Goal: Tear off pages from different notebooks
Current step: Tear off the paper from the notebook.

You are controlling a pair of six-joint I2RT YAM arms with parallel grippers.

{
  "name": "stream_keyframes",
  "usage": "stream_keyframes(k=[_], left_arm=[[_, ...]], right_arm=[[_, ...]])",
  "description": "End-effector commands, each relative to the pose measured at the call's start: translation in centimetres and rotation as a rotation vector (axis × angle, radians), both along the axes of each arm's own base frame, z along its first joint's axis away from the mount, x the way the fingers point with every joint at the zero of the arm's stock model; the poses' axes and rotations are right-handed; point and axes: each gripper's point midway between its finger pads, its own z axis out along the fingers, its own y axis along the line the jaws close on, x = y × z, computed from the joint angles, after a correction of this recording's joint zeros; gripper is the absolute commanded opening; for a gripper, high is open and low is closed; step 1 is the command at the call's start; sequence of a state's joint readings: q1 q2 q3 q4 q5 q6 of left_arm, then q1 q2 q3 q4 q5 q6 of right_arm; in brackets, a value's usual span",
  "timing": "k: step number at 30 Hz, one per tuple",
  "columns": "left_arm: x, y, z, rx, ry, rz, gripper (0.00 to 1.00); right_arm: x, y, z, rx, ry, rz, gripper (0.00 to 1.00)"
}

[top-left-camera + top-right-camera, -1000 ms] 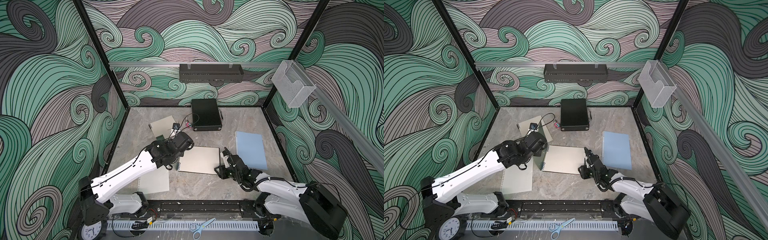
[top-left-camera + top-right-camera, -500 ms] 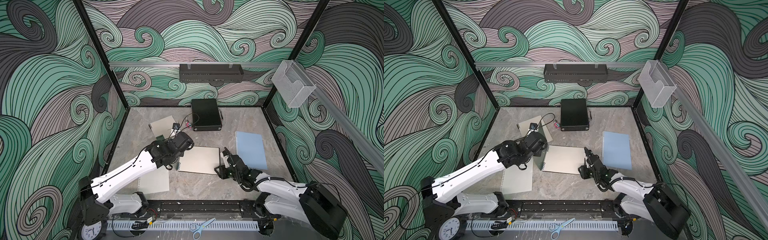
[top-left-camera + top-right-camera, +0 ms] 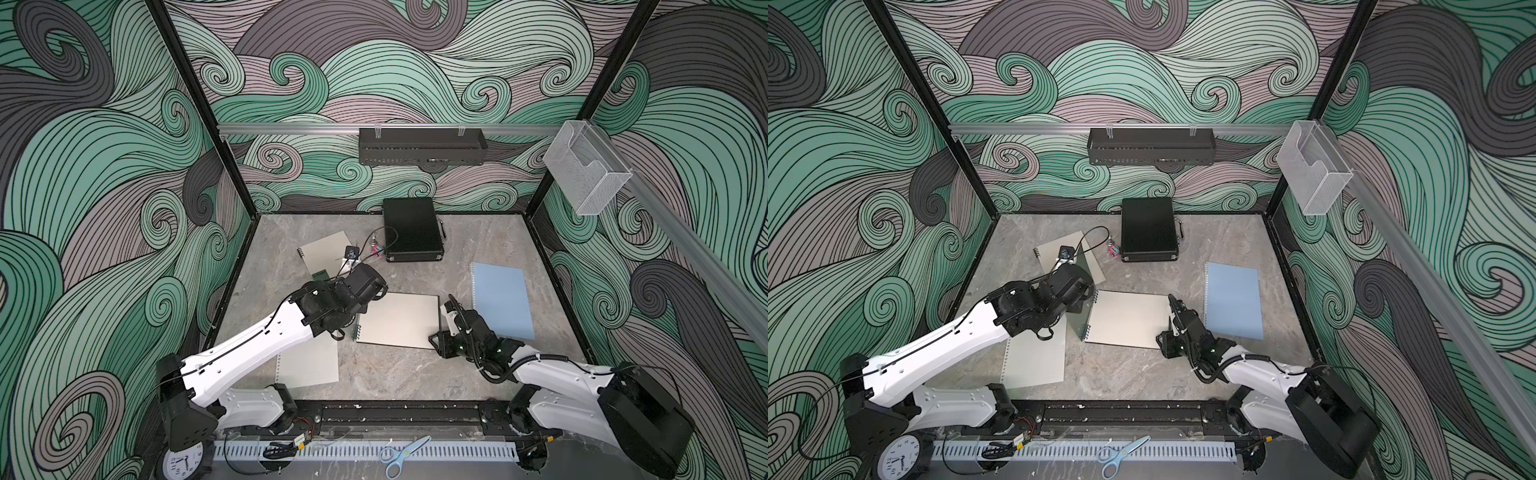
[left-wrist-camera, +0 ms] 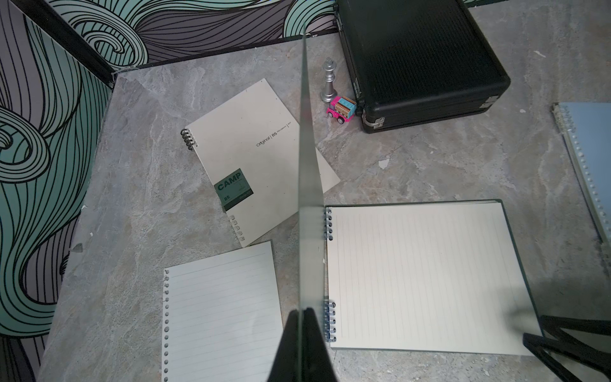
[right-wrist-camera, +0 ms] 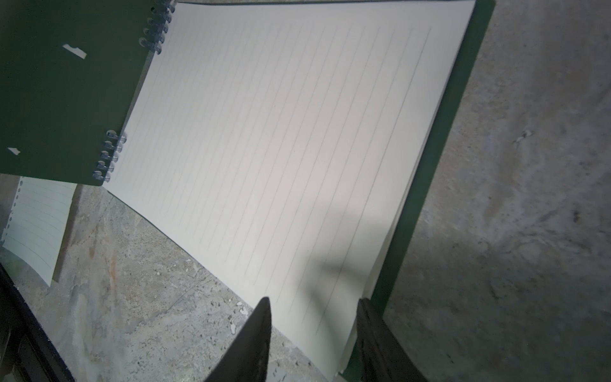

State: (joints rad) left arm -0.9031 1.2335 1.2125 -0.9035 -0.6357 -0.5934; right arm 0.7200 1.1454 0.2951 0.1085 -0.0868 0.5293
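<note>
The dark green notebook lies open mid-table, its lined page (image 3: 399, 320) (image 4: 420, 274) (image 5: 281, 148) facing up. My left gripper (image 4: 302, 311) (image 3: 1077, 305) is shut on the notebook's green cover (image 4: 309, 198) (image 3: 1081, 299) and holds it upright over the spiral. My right gripper (image 5: 314, 304) (image 3: 441, 328) stands open, its fingers either side of the page's near right corner. A loose lined page (image 3: 309, 365) (image 4: 221, 311) with punched holes lies at the near left. The beige CAMP notebook (image 3: 326, 253) (image 4: 261, 165) lies shut at the far left. The light blue notebook (image 3: 500, 301) lies shut at the right.
A black hard case (image 3: 411, 235) stands at the back. Beside it are a silver chess piece (image 4: 328, 81) and a pink toy car (image 4: 342, 109). Scissors (image 3: 401, 455) and a clock (image 3: 180, 463) lie by the front rail. Patterned walls close three sides.
</note>
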Motion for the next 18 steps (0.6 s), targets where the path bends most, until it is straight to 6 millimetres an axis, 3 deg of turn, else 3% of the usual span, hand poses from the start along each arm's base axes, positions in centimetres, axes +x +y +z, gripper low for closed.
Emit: stream_keyframes(k=[1, 18], left_arm=[[0.08, 0.60, 0.91, -0.002, -0.022, 0.008, 0.00], [0.14, 0.48, 0.74, 0.002, -0.018, 0.004, 0.00]], right_arm=[[0.32, 0.62, 0.69, 0.010, -0.021, 0.019, 0.43], [0.21, 1.23, 1.08, 0.029, -0.024, 0.047, 0.43]])
